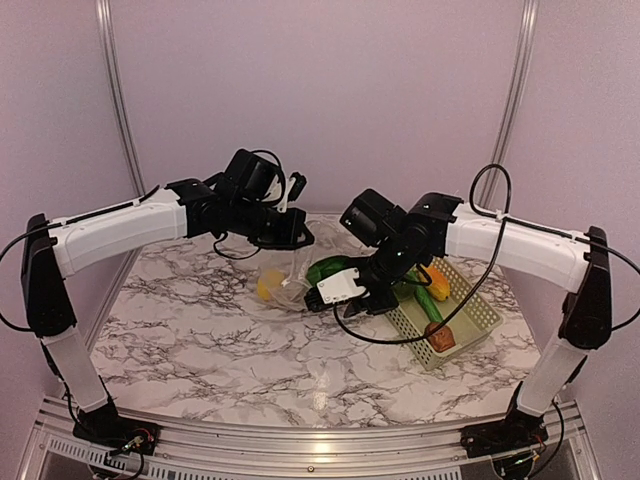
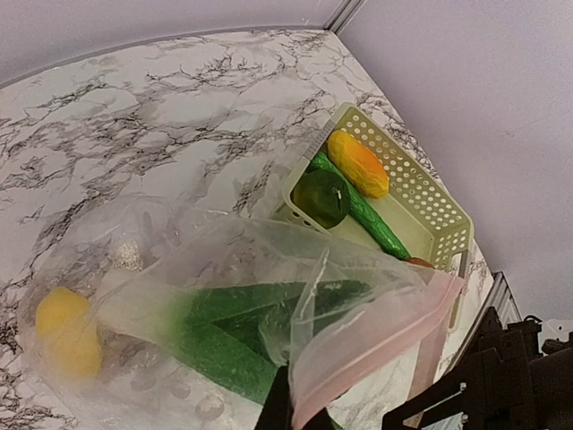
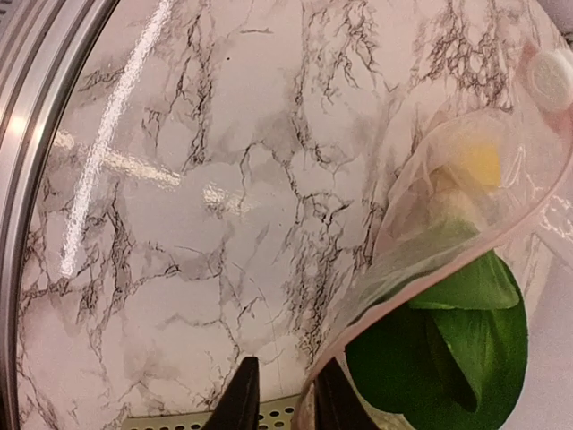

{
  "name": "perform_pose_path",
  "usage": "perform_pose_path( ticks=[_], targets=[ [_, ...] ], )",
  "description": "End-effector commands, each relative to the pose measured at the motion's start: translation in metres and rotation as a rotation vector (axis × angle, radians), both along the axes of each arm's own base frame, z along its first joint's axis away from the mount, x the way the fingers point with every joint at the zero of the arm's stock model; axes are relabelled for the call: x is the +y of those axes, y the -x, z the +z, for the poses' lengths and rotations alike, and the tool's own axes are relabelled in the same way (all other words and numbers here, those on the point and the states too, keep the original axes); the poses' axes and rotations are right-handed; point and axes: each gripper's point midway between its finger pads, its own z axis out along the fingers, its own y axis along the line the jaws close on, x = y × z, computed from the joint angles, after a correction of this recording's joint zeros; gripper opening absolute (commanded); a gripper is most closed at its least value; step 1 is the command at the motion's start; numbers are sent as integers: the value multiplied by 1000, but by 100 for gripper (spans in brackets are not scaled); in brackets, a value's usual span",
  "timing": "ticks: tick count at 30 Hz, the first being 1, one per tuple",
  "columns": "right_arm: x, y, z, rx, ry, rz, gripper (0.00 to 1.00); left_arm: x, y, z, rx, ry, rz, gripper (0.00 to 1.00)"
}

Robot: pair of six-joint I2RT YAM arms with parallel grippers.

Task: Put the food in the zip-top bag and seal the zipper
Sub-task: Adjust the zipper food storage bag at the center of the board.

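Note:
The zip-top bag [image 1: 287,287] lies on the marble table, its mouth lifted and open. My left gripper [image 1: 300,238] is shut on the bag's upper edge; in the left wrist view its tips [image 2: 288,408] pinch the film beside the pink zipper strip [image 2: 385,333]. A yellow round fruit [image 2: 67,333] and the long leafy vegetable [image 2: 224,333] lie inside the bag. My right gripper [image 3: 285,403] is nearly shut and closing, low at the bag's mouth, with the rim against its right finger [image 3: 333,401]. The leafy vegetable [image 3: 448,349] and the yellow fruit [image 3: 479,161] show there too. I see no slider tab.
The pale green lattice basket [image 1: 478,322] stands right of the bag. It holds the orange-yellow piece [image 2: 356,164], a dark green round piece [image 2: 322,199], a long green vegetable [image 2: 372,224] and the brown lump [image 1: 442,340]. The basket's rim [image 3: 206,419] lies below and to the right of my right fingers.

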Motion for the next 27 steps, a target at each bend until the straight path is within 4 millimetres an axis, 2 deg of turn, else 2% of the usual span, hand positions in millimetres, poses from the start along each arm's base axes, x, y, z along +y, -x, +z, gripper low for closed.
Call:
perform_pose_path(
  ticks=[1, 3, 6, 7, 9, 11, 13, 16, 17, 18, 21, 23, 24, 25, 27],
  targets=[
    [12, -16, 2, -53, -17, -49, 10, 4, 2, 10, -7, 10, -8, 0],
    [20, -22, 19, -77, -57, -62, 0, 3, 2, 8, -4, -6, -13, 0],
    [31, -26, 60, -116, -132, -54, 0, 8, 1, -2, 5, -67, -13, 2],
    [36, -24, 79, -122, -171, -40, 0, 10, 1, -5, 8, -89, -12, 2],
    [38, -17, 96, -105, -202, -14, 0, 16, 1, -8, 11, -123, -7, 3],
    [38, -13, 101, -96, -216, -9, 0, 20, 5, -8, 20, -147, -14, 3],
    [34, -12, 94, -92, -201, -6, 0, 24, 8, -2, 15, -162, -17, 0],
    [30, -13, 77, -90, -165, -14, 0, 32, 9, 18, -15, -163, -1, 0],
    [31, -13, 77, -88, -168, -19, 0, 33, 9, 25, -26, -159, 0, 0],
    [33, -13, 80, -82, -178, -20, 0, 35, 10, 31, -35, -157, 3, 0],
    [43, -12, 104, -82, -245, -4, 0, 39, 12, 40, -41, -160, 4, 0],
    [46, -14, 116, -102, -272, 1, 0, 40, 16, 35, -20, -174, -5, 30],
    [47, -15, 118, -108, -275, 2, 0, 42, 17, 31, -5, -186, 2, 40],
    [47, -16, 117, -110, -272, 2, 0, 46, 19, 26, 15, -207, 13, 46],
    [47, -16, 114, -108, -264, 1, 0, 53, 21, 18, 47, -238, 34, 50]
  ],
)
